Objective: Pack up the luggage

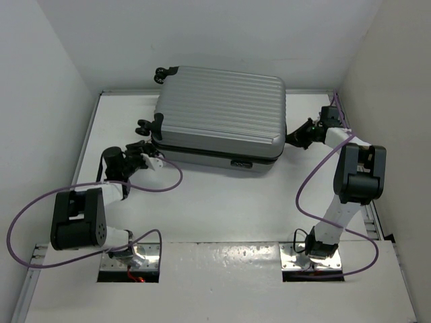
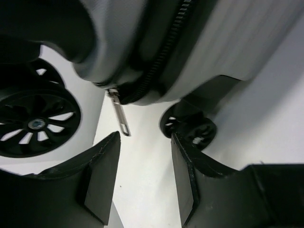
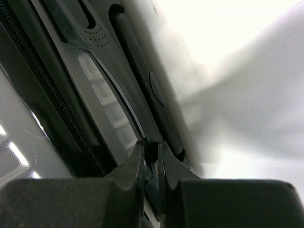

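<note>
The luggage is lying flat and shut at the back of the worktop. Its long axis runs left to right and the wheels are at the left end. So it looks like the packing is done and what's left is the zip.

The part that matters is the zip pull. It hangs off the corner seam between the two near wheels, one big on the left and one smaller on the right. It sits just ahead of the left claw, apart from it, and a bit closer to the left finger than to the middle of the gap. The pull's long axis points more or less back at the claw with a slight slant. The left arm is clearly the nearer one, since the right arm is way over at the other end of the case. A short push forward plus a small nudge left would probably line it up.

The left claw is released, with its jaws roughly half spread and nothing between them or touching them.

The right claw is clenched almost completely, pressed up against the right end of the case by the handle. There's something thin and dark between its tips, maybe a tab, but it's too dark to tell what it is. It reads like a brace for the case, though that's a guess.
</note>
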